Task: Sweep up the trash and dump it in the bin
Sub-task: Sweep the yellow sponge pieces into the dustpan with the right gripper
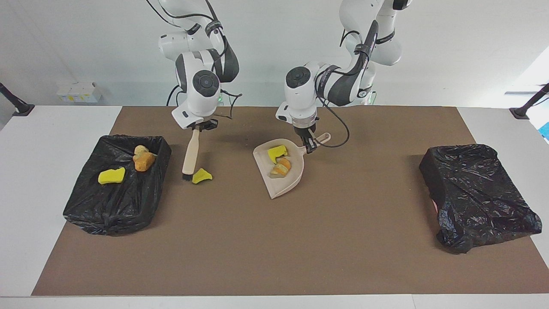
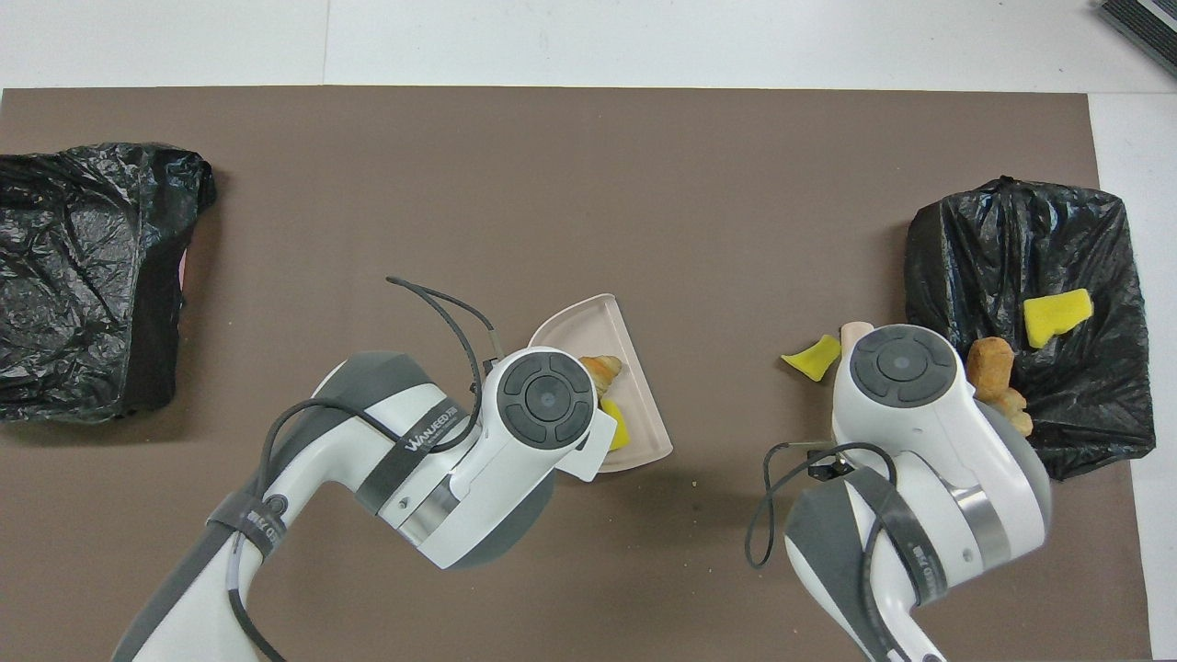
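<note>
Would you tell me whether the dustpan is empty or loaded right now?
Loaded: the dustpan holds a yellow scrap and orange-brown lumps.

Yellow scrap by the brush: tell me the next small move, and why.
Probably the right gripper, shut on the brush, should drag its bristles across the mat toward the dustpan. The bristles now sit beside the loose yellow scrap, and the left gripper holds the dustpan with its mouth toward it.
</note>
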You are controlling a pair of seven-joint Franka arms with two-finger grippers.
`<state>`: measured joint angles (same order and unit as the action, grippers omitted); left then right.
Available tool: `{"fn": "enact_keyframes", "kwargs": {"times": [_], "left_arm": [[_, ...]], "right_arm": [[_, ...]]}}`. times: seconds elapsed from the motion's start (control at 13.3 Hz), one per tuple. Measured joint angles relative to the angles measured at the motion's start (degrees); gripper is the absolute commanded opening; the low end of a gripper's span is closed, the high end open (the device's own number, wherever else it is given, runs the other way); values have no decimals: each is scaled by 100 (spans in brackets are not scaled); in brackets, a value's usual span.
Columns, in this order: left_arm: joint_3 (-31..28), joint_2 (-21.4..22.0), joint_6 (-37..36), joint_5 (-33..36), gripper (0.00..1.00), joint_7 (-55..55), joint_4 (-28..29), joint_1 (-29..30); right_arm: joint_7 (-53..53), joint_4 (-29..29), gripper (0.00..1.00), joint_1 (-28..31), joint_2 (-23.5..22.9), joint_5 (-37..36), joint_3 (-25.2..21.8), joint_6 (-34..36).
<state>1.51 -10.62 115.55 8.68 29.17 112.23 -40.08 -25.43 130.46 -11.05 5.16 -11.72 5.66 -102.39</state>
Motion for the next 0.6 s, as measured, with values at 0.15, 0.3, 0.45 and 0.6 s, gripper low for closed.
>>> {"fn": "enact_keyframes", "kwargs": {"times": [0.15, 0.3, 0.45, 0.6], "left_arm": [[-1, 0, 18, 0, 0, 0, 6, 0], [-1, 1, 30, 0, 0, 0, 10, 0], [-1, 2, 38, 0, 0, 0, 21, 0], [-1, 2, 53, 0, 0, 0, 38, 0]], "right_arm": [[-1, 359, 0, 13, 15, 1, 11, -499], [-1, 469, 0, -54, -37, 3, 46, -750], [-3, 462, 0, -290, -133, 41, 57, -956], [-5, 366, 0, -539, -228, 298, 69, -1081]]}}
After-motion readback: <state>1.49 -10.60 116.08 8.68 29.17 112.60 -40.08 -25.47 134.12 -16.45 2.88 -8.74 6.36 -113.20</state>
